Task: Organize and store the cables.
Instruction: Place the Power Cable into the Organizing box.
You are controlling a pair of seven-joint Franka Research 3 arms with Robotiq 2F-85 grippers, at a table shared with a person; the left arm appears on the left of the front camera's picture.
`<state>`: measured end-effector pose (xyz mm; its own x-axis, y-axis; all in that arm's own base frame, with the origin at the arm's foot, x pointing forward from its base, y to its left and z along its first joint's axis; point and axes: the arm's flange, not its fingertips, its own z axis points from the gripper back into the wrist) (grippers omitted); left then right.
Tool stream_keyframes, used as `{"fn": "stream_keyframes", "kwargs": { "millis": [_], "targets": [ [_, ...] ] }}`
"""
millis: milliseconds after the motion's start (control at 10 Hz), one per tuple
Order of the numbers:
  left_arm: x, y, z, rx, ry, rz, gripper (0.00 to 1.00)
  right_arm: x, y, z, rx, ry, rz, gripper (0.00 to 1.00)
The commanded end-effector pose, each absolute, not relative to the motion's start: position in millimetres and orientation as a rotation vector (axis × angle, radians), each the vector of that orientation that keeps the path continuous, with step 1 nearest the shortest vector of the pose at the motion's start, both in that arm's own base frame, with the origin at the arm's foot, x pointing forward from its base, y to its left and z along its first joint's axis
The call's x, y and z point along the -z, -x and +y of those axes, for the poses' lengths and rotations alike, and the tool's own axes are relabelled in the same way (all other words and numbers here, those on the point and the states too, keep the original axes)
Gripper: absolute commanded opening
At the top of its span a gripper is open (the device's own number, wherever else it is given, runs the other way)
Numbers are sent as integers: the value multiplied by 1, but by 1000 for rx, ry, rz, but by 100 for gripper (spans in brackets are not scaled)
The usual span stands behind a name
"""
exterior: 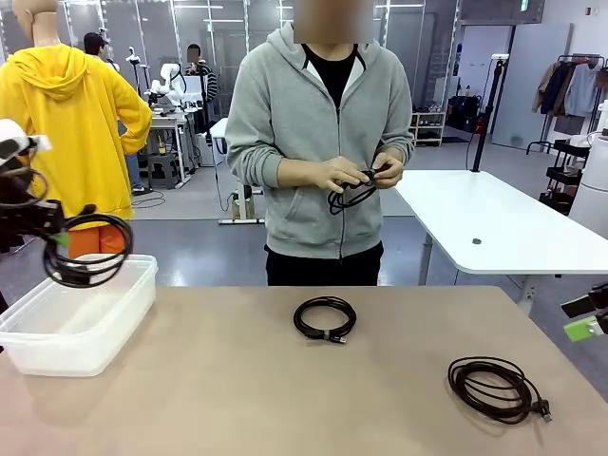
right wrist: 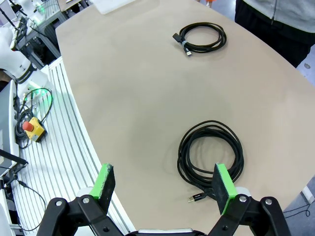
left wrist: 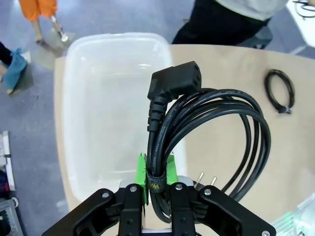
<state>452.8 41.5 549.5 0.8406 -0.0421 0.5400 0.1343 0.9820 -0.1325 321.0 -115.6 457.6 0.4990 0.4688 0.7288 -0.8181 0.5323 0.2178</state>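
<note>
My left gripper [exterior: 55, 237] is shut on a coiled black power cable [exterior: 90, 255] and holds it in the air above the near end of a clear plastic bin [exterior: 104, 332]. In the left wrist view the green pads [left wrist: 170, 169] pinch the cable [left wrist: 216, 123] at its strap, over the bin [left wrist: 118, 38]. A small coiled cable [exterior: 325, 318] lies mid-table. A larger coil [exterior: 494, 388] lies at the front right, and my open right gripper [right wrist: 162, 173] hovers to the right of this coil [right wrist: 211, 152]. The person's hands hold another cable [exterior: 353, 195].
The person stands at the far side of the table, hands at chest height. My right gripper [exterior: 581, 317] sits at the table's right edge. The small coil [right wrist: 202, 38] lies far from it, towards the person. A white table [exterior: 494, 223] stands behind on the right.
</note>
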Motion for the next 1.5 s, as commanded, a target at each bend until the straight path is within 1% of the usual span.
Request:
{"fn": "stream_keyframes", "kwargs": {
  "millis": [0, 300, 400, 600, 700, 900, 1000, 1200, 1300, 1400],
  "targets": [
    [-543, -463, 69, 101, 211, -569, 18, -459, -322, -116, -837, -613, -668, 100],
    [-510, -480, 99, 115, 175, -502, 18, -459, -322, -116, -837, -613, -668, 100],
    [-497, -488, 105, 94, 138, -510, 18, -459, -322, -116, -837, -613, -668, 100],
    [-467, -503, 107, 69, 117, -527, 18, -459, -322, -116, -837, -613, -668, 100],
    [-447, -510, 109, 64, 39, -558, 18, -459, -322, -116, -837, -613, -668, 100],
    [-417, -520, 103, 13, 87, -535, 18, -459, -322, -116, -837, -613, -668, 100],
    [-400, -527, 97, 10, 81, -528, 18, -459, -322, -116, -837, -613, -668, 100],
    [-384, -530, 91, -14, 66, -461, 18, -459, -322, -116, -837, -613, -668, 100],
    [-383, -529, 89, -31, 67, -442, 46, -459, -322, -116, -837, -613, -668, 100],
    [-387, -529, 88, -27, 83, -431, 54, -459, -322, -116, -837, -613, -668, 100]
  ]
}}
